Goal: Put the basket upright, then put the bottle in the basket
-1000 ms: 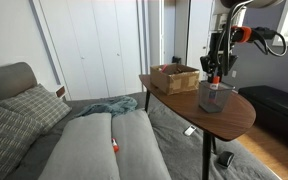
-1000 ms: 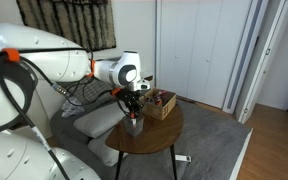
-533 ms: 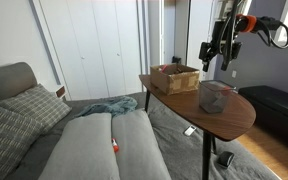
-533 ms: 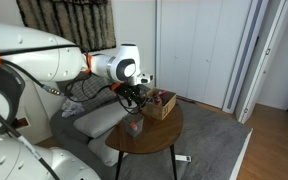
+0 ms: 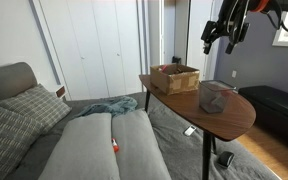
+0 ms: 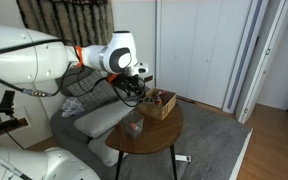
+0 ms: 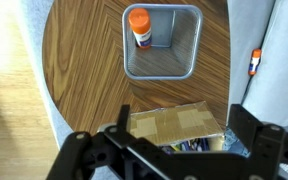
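The grey wire-mesh basket stands upright on the round wooden table; both exterior views show it too. Inside it, against one corner, the white bottle shows its orange cap from above. My gripper hangs high over the table, well clear of the basket, open with nothing between its fingers. In both exterior views the gripper is raised above the table.
A low brown cardboard box sits on the table beside the basket, right under my jaws. A grey sofa with cushions lies beside the table, with a small orange-and-white item on it.
My gripper has opened and risen from the basket to well above the table. The bottle stays behind in the basket.
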Controlling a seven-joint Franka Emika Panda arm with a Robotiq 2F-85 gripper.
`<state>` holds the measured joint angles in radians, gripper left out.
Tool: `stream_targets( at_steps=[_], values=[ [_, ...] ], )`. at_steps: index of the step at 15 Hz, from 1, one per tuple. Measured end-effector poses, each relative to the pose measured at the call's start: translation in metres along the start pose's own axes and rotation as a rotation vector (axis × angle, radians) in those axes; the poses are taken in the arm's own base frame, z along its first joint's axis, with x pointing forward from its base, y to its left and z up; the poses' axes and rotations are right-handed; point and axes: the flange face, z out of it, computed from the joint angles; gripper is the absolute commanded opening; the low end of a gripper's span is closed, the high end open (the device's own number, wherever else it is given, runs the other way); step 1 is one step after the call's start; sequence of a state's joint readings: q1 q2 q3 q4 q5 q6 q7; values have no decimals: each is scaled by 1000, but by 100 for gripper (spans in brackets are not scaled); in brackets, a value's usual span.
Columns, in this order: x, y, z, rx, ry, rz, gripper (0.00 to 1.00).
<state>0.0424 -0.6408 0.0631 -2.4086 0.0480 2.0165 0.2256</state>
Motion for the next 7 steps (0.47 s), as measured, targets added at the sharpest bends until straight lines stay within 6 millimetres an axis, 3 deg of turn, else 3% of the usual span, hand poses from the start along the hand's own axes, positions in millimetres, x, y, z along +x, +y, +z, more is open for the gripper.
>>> stream_targets(
  at_steps=[3, 7],
  values=[
    [-2, 0, -12, 1, 7, -1, 100],
    [-2, 0, -11, 0, 4, -1, 100]
  ],
)
